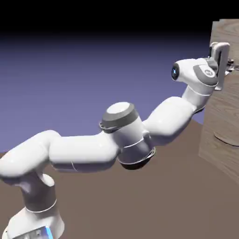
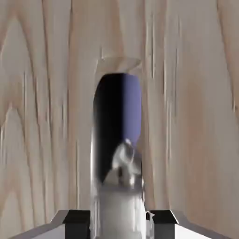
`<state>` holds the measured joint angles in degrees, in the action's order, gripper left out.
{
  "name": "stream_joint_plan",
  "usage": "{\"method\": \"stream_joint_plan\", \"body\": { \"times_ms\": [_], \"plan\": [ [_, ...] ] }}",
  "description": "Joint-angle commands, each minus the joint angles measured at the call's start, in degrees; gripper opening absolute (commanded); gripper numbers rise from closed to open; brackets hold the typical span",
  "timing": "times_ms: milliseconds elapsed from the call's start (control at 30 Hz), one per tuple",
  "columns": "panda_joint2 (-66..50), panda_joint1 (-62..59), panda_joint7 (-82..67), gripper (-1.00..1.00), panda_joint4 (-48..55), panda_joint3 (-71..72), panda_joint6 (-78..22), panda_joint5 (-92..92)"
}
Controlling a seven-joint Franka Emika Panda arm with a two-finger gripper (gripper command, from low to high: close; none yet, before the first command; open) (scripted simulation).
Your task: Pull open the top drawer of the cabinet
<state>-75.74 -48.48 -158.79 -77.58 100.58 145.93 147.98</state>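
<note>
A plain backdrop [image 1: 93,93] fills the exterior view behind everything, black along the top and blue-violet below. Across the bottom spreads a flat brown ground surface [image 1: 177,205], its far edge meeting the backdrop at the exterior view's left.

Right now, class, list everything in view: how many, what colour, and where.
cabinet: one, pale grey-brown wood grain, exterior view's right
top handle: one, shiny grey, between the finger tips
lower handle: one, curved, on the cabinet front below the gripper
ground surface: one, brown, beneath the arm
backdrop: one, blue-violet, darkening to black above
arm: one, white with grey parts, reaching from lower left to the cabinet
gripper: one, two fingers, either side of the top handle
</note>
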Motion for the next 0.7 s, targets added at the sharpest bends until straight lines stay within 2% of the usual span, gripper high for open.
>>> {"method": "stream_joint_plan", "body": {
  "times_ms": [0,667],
  "plan": [
    [0.1,-1.3,0.7,-1.0,-2.1,0.3,-0.8,0.2],
    [0.7,-30.1,10.4,-1.0,-43.6,11.2,-14.4,-1.4]
  ]
}}
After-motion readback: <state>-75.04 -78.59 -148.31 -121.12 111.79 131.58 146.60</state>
